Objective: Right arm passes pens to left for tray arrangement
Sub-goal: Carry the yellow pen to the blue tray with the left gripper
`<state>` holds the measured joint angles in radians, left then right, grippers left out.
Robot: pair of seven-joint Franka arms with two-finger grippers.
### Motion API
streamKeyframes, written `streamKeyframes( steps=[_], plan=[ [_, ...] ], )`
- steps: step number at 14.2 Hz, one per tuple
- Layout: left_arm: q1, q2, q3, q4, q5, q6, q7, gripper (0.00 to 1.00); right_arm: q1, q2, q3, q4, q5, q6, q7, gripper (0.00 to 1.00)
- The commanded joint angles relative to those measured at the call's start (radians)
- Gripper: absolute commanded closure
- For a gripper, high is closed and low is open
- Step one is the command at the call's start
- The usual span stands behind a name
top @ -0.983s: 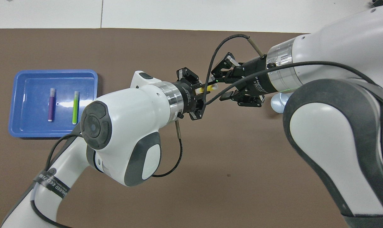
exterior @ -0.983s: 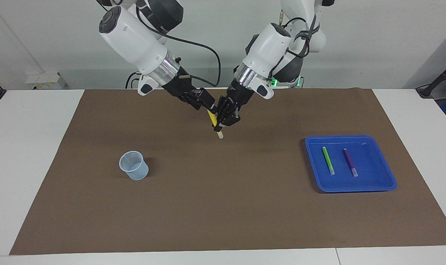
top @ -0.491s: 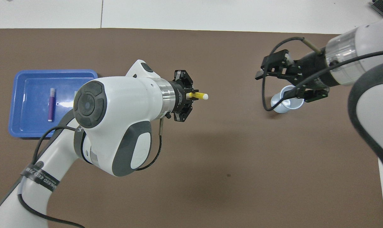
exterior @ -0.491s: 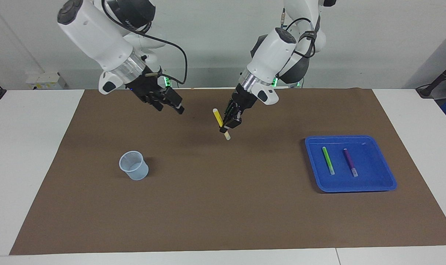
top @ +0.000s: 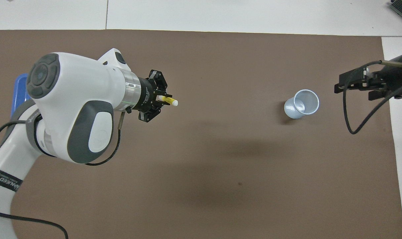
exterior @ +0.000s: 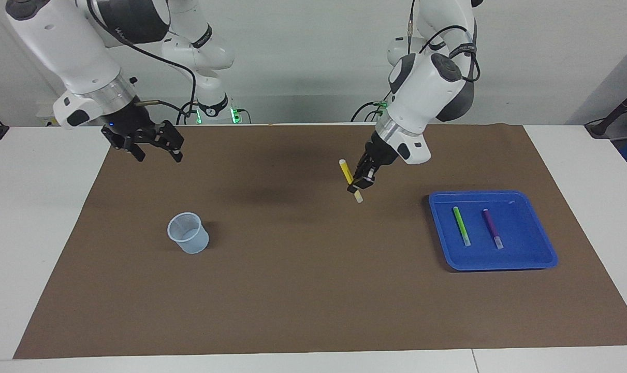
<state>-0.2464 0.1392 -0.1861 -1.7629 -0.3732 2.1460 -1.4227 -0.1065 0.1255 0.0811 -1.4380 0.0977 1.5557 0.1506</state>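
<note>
Facing view: left pincer [exterior: 359,181] clamped on the yellow pen [exterior: 350,179], up in the air over the brown mat [exterior: 303,290], between cup [exterior: 188,233] and blue tray [exterior: 530,256]. Pen is steeply tilted, one end up toward the robots, pale tip down. Green pen [exterior: 461,226] and purple pen [exterior: 492,228] lie side by side in the tray, long axes roughly parallel. Right pincer [exterior: 152,147] open, empty, over the mat's corner at the right arm's end of the bench.
</note>
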Motion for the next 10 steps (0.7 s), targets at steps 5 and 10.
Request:
streamKeyframes(
  steps=[5,10],
  plan=[
    [0.203,-0.059,-0.004,-0.049,0.011,-0.191,0.518,1.00,-0.048,-0.046,0.016,-0.062,-0.038,-0.051,-0.049,0.00],
    [0.300,-0.073,-0.004,-0.053,0.055,-0.282,0.731,1.00,-0.047,-0.131,0.014,-0.192,-0.038,-0.001,-0.062,0.00]
  ],
)
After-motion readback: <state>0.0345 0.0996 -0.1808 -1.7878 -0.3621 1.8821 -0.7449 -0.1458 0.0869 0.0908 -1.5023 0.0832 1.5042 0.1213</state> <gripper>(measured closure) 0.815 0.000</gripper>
